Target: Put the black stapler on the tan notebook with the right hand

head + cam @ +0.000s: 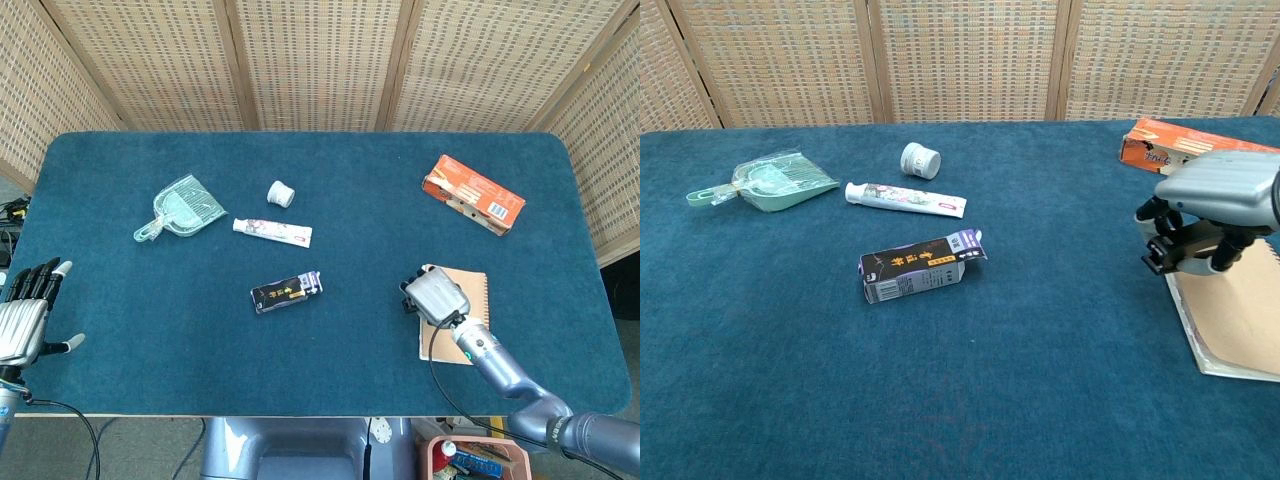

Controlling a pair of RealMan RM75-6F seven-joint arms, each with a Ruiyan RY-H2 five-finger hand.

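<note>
Chest view, right edge: right robot hand (1202, 215) curls around the black stapler (1171, 250), held over the tan notebook's (1240, 312) far left corner; left robot hand (28, 313), lower left of head view, spread, holding nothing.

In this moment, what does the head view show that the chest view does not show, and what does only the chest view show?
Only the head view shows the left hand, open at the table's left edge, the whole tan notebook with its spiral binding, and the table's full outline.

Only the chest view shows the black stapler clearly, gripped under the right hand just above the notebook's far left corner.

Both show the right hand, the notebook, the orange box, the small dark carton, the toothpaste tube, the white jar and the green dustpan.
</note>
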